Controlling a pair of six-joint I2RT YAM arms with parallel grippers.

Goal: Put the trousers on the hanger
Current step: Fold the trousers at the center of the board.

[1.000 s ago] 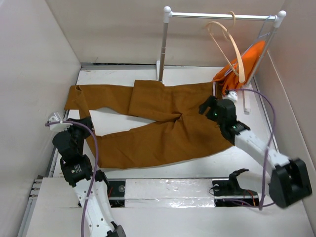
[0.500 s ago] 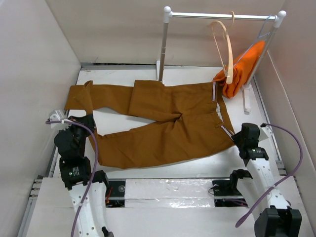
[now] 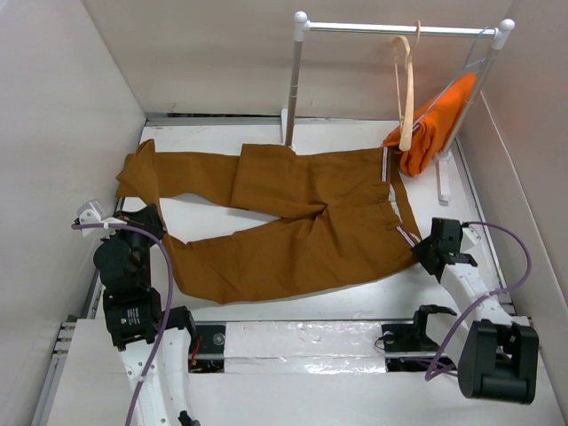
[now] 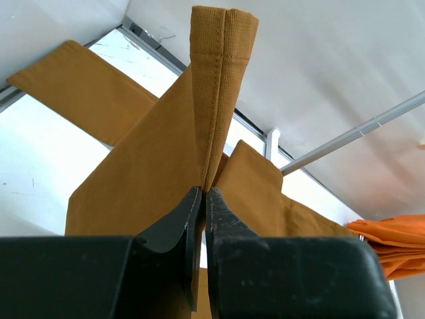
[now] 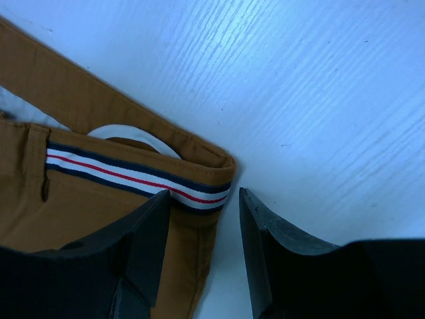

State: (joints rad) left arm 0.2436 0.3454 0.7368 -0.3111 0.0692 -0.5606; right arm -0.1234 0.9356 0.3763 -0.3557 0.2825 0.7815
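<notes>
The trousers (image 3: 302, 217) lie crosswise, waistband right, legs left.

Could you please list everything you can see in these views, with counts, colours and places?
Table: one, white, beneath everything.
Rack: one, white posts and silver rail, at the table's far edge.
Trousers: one, rust-brown, spread flat across the table.
Hanger: one, pale wood, hanging on the rail.
Garment: one, orange, hanging at the rack's right end.
Left end effector: one, black, shut on a trouser-leg fold.
Right end effector: one, black, open, straddling the waistband corner.
</notes>
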